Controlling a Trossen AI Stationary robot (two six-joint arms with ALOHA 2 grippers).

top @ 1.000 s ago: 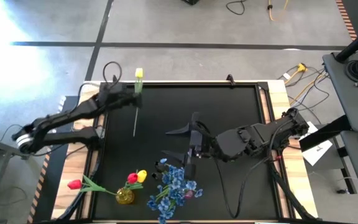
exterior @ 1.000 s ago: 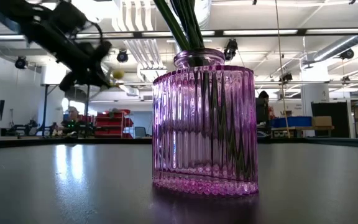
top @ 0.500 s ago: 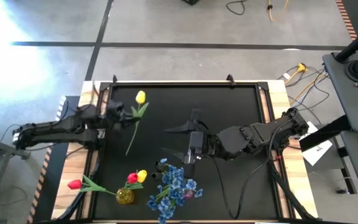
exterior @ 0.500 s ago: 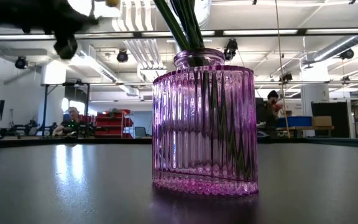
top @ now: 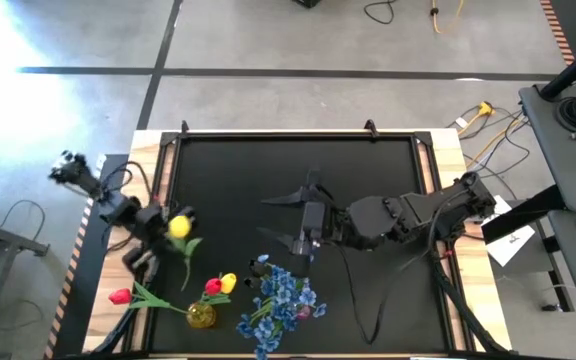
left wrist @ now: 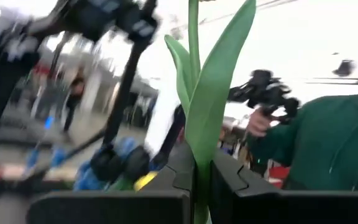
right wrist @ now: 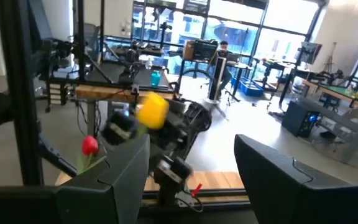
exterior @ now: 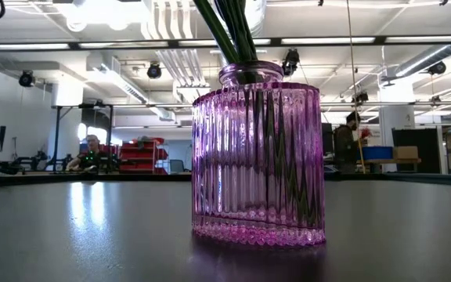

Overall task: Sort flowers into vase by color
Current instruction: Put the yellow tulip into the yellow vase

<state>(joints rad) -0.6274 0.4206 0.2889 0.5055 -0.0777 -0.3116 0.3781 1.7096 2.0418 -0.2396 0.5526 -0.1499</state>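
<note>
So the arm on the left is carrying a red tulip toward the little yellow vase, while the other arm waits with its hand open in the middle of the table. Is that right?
Not quite: the tulip is yellow, not red. The high view shows its yellow bloom at the left hand, near the small yellow vase; the left wrist view shows that hand shut on its green stem. The rest holds: the right hand is open over the table's middle.

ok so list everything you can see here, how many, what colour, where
yellow tulip: one, yellow bloom on a green stem, held in the left claw at the table's left edge
yellow vase: one, near-left of the table, holding a red-and-yellow tulip pair
red tulip: one, leaning out left of the yellow vase
purple vase: one, ribbed glass, near edge, green stems inside
blue sprays: one bunch, in the purple vase
table: one, black top
left claw: shut on the tulip's stem
right claw: open, mid-table above the blue sprays
</note>
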